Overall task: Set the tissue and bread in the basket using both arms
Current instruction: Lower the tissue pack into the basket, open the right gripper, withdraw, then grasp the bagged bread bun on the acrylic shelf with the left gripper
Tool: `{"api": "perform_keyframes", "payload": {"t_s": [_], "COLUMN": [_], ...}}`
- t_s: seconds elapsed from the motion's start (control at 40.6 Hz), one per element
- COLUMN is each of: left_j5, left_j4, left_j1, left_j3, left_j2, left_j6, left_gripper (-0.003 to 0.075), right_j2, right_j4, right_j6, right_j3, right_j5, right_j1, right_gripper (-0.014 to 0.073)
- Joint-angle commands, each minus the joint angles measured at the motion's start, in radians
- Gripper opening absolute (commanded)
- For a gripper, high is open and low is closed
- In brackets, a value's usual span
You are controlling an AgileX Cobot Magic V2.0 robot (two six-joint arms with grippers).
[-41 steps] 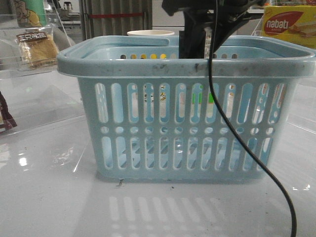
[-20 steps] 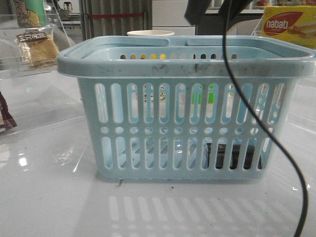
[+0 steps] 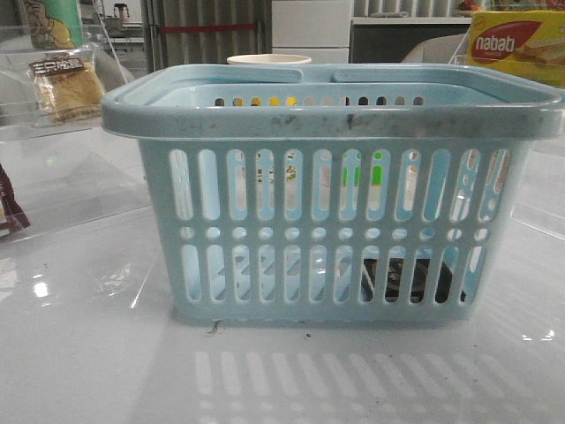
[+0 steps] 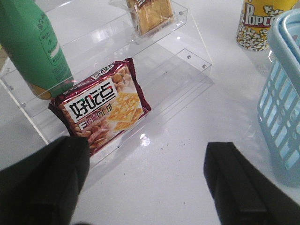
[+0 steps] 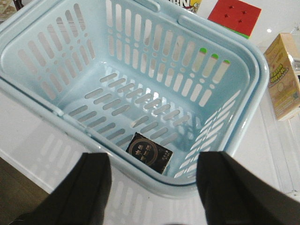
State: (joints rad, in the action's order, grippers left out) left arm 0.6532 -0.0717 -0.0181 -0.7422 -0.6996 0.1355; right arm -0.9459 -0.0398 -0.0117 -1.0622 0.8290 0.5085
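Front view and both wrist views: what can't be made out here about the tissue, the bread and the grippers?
- tissue: front view shows only dark patches behind the basket slots; print unreadable in the right wrist view.
- bread: cut off by the left wrist view's edge; label too small in the front view.
- left gripper, right gripper: absent from the front view.

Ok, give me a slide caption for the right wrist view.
Open right hand above the light-blue basket, with the dark tissue pack lying on its slotted floor near a corner.
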Motion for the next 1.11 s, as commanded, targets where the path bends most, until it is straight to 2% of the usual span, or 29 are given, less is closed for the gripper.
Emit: {"api": "perform_keyframes", "payload": {"t_s": [0.0,0.271,0.542,0.862,1.084], "left_j5": [-0.111,-0.161,-0.276,-0.31,-0.328], "left_j4": [-0.009,-0.032,-0.067,-0.067,-0.079], "left_j1": [0.002,0.002,0.002,0.002,0.002], "left_j3": [-0.028,-0.135,-0.347,-0.686,-0.846], "left_j2": [-0.038,-0.284,-0.61,-0.988,-1.171], "left_j6": [-0.006,-0.006,-0.006,-0.006,-0.006], "left_gripper": [0.0563,0.0636,0.0635,0.0635,0.0634], "right_j2": [0.078,0.109,0.107,0.107,0.107], "right_j4": [-0.004,-0.004,-0.004,-0.004,-0.004], "right_j6": [0.012,0.006,0.012,0.012,0.012], "right_j3": [0.017,0.032,0.032,0.032,0.032], "right_j5": [-0.08,-0.04,-0.04,-0.04,-0.04], "right_j1": [-0.001,-0.001,-0.001,-0.001,-0.001], "right_gripper": [0.0508,0.0508,0.0508,0.0508,0.0508]}}
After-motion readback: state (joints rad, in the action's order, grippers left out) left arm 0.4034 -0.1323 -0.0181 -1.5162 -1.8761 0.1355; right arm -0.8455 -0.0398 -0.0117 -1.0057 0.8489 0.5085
